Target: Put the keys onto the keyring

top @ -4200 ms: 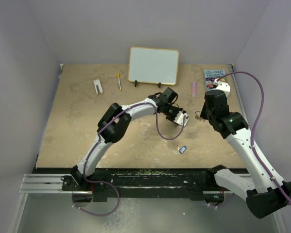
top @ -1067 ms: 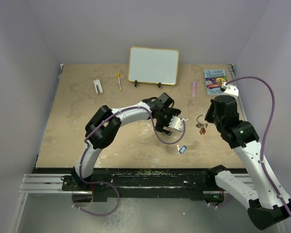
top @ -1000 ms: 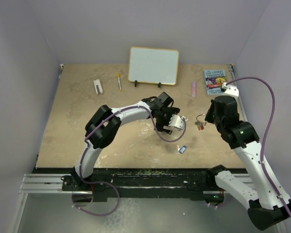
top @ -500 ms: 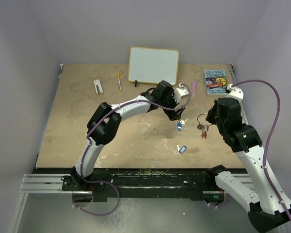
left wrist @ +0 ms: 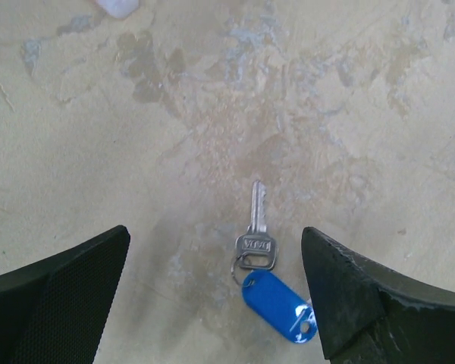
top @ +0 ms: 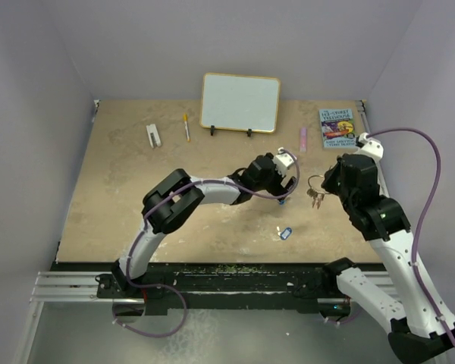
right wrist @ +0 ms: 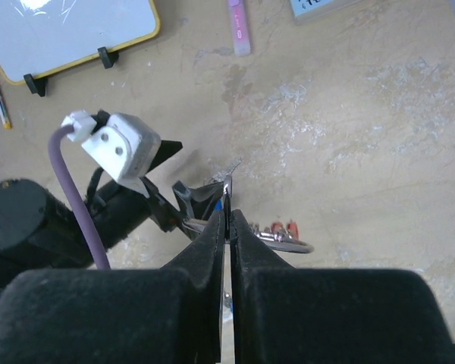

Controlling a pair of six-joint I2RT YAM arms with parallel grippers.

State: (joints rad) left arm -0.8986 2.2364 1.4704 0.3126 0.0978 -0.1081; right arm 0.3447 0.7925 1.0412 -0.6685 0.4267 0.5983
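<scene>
L gripper [left wrist: 215, 236]: fingers [left wrist: 68, 284] spread wide, nothing between them. It hangs over the tan mottled table [left wrist: 98, 114], tilted nearer level than down. Below it, seen in the gap btw fingers, a silver key [left wrist: 255, 227] lies flat on the table, blade pointing away, w/ a blue tag [left wrist: 277, 307] on a small loop at its head, nearer the R finger. Not touching either finger

Overhead: L gripper [top: 283, 183] sits mid-table, arm stretched toward R gripper [top: 324, 187], the two near each other but apart. A blue-tagged key [top: 283, 232] lies on the table nearer the bases than both; can't tell if it is the same one as in the wrist view

R gripper [right wrist: 226, 216]: fingers pressed nearly together, pinching the keyring [right wrist: 294, 245] at its edge. The ring sticks out to one side, off the table. Red-headed keys [right wrist: 282, 227] already hang on it, count unclear

Far side of table: whiteboard [top: 240, 102] upright on stand, pink marker [top: 303, 139], book [top: 336, 127] at R rear corner, yellow pen [top: 186, 127], small white item [top: 153, 135], type unclear
</scene>
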